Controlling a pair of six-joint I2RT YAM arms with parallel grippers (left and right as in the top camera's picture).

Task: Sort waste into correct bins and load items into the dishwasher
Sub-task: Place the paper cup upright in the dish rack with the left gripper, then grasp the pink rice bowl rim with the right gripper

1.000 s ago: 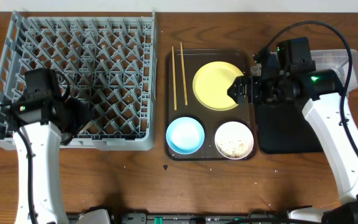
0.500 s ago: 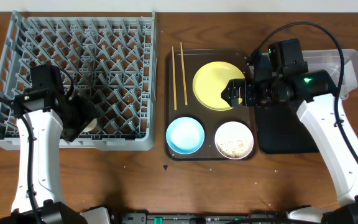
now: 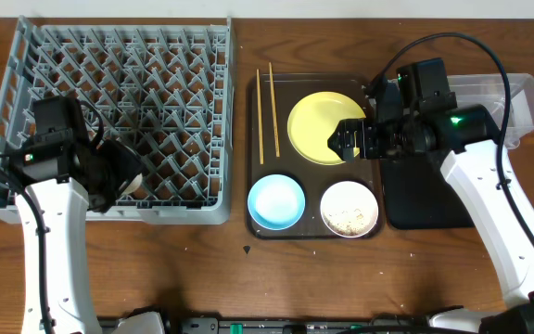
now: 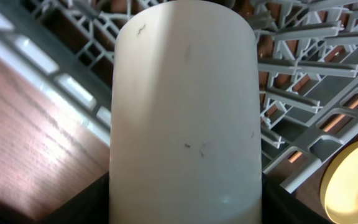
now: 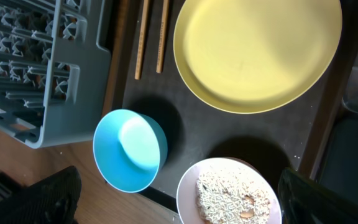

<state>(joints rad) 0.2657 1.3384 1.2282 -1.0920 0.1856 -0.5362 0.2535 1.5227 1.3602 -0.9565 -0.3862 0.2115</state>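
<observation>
Having shifted slightly leftward over the grey dish rack [image 3: 119,56] since half a second ago, the left end effector [image 3: 123,181] is closed around a plain white cylinder [image 4: 185,112] near the rack's front edge, while the right end effector [image 3: 346,141] has hardly moved. It hangs wide open and empty over the right rim of the yellow plate [image 3: 318,125], which looks clean and lies on the brown tray [image 3: 311,181] beside the chopsticks [image 3: 267,111].
</observation>
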